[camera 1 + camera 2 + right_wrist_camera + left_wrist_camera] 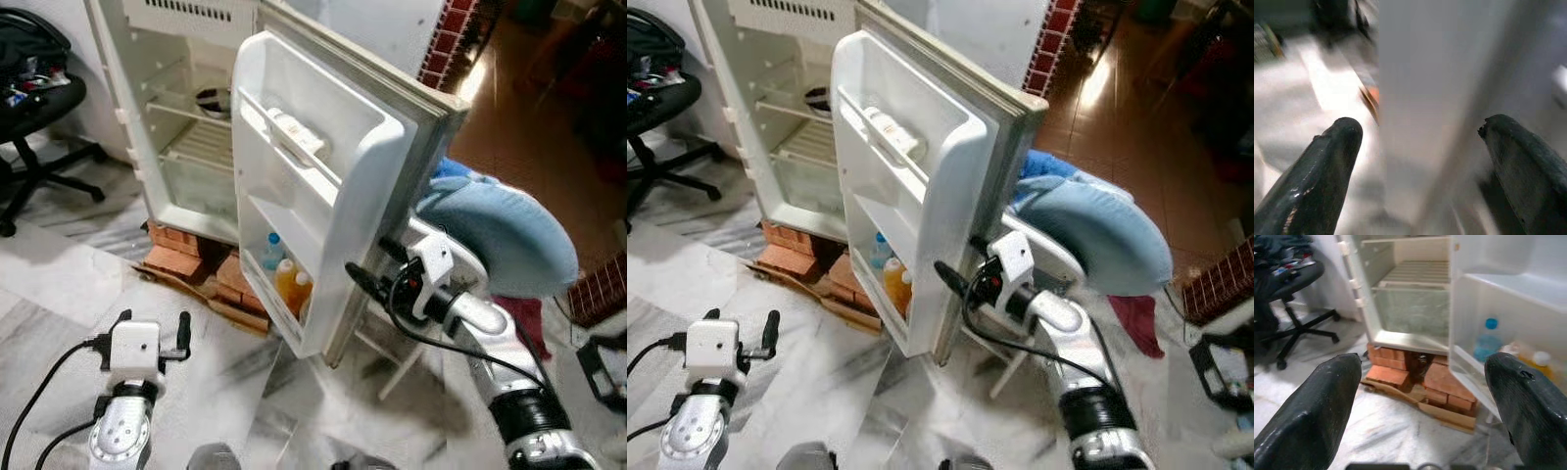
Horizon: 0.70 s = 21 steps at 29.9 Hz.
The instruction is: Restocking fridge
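The white fridge (186, 147) stands open on bricks, its door (323, 176) swung far out toward me. The door's lowest shelf holds a blue-capped water bottle (272, 252) and orange juice bottles (287, 279); a white packet (294, 132) lies in the upper shelf. A dark bowl (213, 101) sits on an inner shelf. My right gripper (370, 264) is open at the door's outer edge (1425, 98), one finger on each side of it. My left gripper (154, 317) is open and holds nothing, low over the floor and facing the fridge (1410, 298).
Red bricks (186, 257) and a board prop up the fridge. A black office chair (34, 108) stands at the left. A chair with a blue cushion (500, 230) is close behind the door, by my right arm. The marble floor (59, 274) lies open in front.
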Available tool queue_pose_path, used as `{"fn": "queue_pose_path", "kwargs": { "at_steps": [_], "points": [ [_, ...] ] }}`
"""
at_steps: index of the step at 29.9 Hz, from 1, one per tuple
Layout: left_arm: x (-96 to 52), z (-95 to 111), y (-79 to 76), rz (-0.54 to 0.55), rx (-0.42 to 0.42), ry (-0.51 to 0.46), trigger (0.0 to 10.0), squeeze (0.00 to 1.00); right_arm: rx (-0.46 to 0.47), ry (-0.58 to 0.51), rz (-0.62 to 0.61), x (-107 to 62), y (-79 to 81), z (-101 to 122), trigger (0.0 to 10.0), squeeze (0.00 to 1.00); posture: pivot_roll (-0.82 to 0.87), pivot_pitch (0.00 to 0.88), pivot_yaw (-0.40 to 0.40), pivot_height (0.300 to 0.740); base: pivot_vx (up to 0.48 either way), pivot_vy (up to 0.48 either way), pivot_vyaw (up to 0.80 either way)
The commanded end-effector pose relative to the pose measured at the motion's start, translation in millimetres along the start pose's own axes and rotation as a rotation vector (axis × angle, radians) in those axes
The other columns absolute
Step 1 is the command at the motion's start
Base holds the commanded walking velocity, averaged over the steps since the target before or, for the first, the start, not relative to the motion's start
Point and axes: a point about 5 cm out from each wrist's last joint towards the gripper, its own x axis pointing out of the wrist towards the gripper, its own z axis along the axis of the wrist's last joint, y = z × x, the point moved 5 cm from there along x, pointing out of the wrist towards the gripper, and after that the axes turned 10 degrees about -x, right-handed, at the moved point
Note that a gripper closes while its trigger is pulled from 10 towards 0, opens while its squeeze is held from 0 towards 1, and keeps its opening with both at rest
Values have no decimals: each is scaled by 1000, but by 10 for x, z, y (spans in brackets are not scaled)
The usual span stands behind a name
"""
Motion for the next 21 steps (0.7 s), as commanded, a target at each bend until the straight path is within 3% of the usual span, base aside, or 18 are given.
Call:
{"fn": "queue_pose_path", "kwargs": {
  "at_steps": [1,2,3,6,8,9,12,13,14,15,16,17,18,20,21],
  "points": [
    [-111,-72,21,18,18,38,10000,0,-39,86,-99,-87,-324,-71,10000,0,143,0,-110,740,0,0,0],
    [-111,-72,21,18,18,38,10000,0,-39,86,-99,-87,-324,-71,10000,0,143,0,-110,740,0,0,0],
    [-177,-133,58,38,11,61,10000,0,-34,129,-184,-135,-527,-94,10000,0,151,0,-112,740,0,0,0],
    [-206,-158,90,55,3,72,10000,0,-47,147,-254,-182,-729,-49,10000,0,165,0,-113,740,0,0,0],
    [-192,-141,117,68,3,62,10000,0,-40,50,-400,-150,-1023,290,10000,0,172,0,-115,740,0,0,0],
    [-192,-141,117,68,3,62,10000,0,-40,50,-400,-150,-1023,290,10000,0,172,0,-115,740,0,0,0],
    [-184,-135,129,68,6,58,10000,0,61,-93,-393,-40,-1049,613,10000,0,173,0,-114,740,0,0,0],
    [-187,-132,130,68,7,59,10000,0,115,-193,-319,41,-959,820,10000,0,173,0,-114,740,0,0,0],
    [-186,-119,126,62,0,53,10000,0,166,-394,4,115,-505,1234,10000,0,173,0,-113,740,0,0,0],
    [-186,-119,126,62,0,53,10000,0,166,-394,4,115,-505,1234,10000,0,173,0,-113,740,0,0,0],
    [-184,-110,110,51,-13,49,10000,0,199,-478,251,58,-125,1412,10000,0,174,0,-113,740,0,0,0],
    [-184,-106,99,46,-16,49,10000,0,219,-495,371,2,76,1450,10000,0,176,0,-116,740,0,0,0],
    [-184,-106,99,46,-16,49,10000,0,219,-495,371,2,76,1450,10000,0,176,0,-116,740,0,0,0],
    [-182,-85,68,36,-18,47,10000,0,250,-502,612,-144,502,1452,10000,0,176,0,-116,740,0,0,0],
    [-181,-78,60,35,-18,46,10000,0,265,-498,674,-186,633,1429,10000,0,176,0,-117,740,0,0,0]
  ]
}}
